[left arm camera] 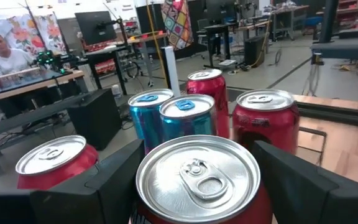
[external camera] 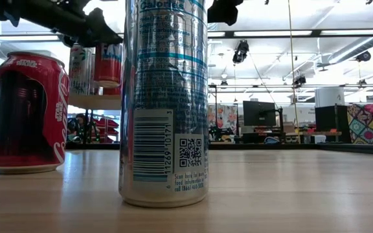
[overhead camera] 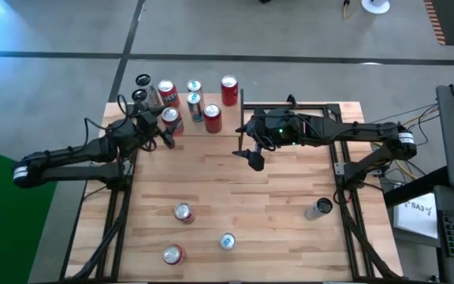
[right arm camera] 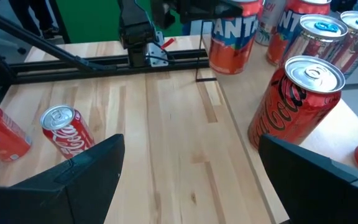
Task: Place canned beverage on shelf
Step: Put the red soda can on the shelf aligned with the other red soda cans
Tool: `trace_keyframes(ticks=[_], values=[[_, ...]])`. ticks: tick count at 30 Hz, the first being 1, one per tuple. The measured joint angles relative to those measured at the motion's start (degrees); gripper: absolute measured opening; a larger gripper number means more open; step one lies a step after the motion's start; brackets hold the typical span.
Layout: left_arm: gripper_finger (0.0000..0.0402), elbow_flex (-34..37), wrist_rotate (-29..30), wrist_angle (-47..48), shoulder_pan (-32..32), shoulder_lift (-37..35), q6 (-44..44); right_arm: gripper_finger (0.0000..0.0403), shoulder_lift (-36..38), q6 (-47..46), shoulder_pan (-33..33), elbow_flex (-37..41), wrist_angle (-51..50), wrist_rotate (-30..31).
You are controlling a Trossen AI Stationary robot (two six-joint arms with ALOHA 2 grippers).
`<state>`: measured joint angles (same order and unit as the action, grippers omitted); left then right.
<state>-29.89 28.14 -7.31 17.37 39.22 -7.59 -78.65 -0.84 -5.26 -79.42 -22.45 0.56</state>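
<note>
The shelf stands at the table's far left and carries several upright cans, red ones and blue-topped ones. My left gripper is at the shelf's near left part, shut on an orange Fanta can with a silver top. In the low view this can seems to hang just above the shelf board. My right gripper hovers open above the table, right of the shelf, with nothing between its fingers. My left gripper pinches the Fanta can's upper wall between its two fingers, one on each side just under the rim. The fingers lie level and come from the table's left. The can stays upright; its base seems just clear of the shelf board.
On the table's near part stand two red cans and a blue-topped one. A silver can with a dark top stands near the right edge. Close to the low camera are a tall silver can and a Coca-Cola can.
</note>
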Motion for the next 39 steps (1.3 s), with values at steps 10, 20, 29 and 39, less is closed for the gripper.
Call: trace_keyframes(ticks=[10,20,29,39], values=[[0.0273,2.95,1.92,-3.79,1.17,0.84,0.80,0.0359,-0.07,-0.27,0.00,0.35,0.88,-0.02],[0.0274,3.04,2.64,-4.28,1.57,2.27,1.07,0.0359,-0.07,-0.23,0.00,0.35,0.89,0.00],[0.0284,3.04,2.82,-6.53,1.59,4.23,0.67,0.0359,-0.07,-0.04,-0.01,0.35,0.89,0.02],[0.0285,3.00,2.99,-7.19,1.61,4.57,0.79,0.0359,-0.07,-0.04,-0.01,0.35,0.89,0.02]])
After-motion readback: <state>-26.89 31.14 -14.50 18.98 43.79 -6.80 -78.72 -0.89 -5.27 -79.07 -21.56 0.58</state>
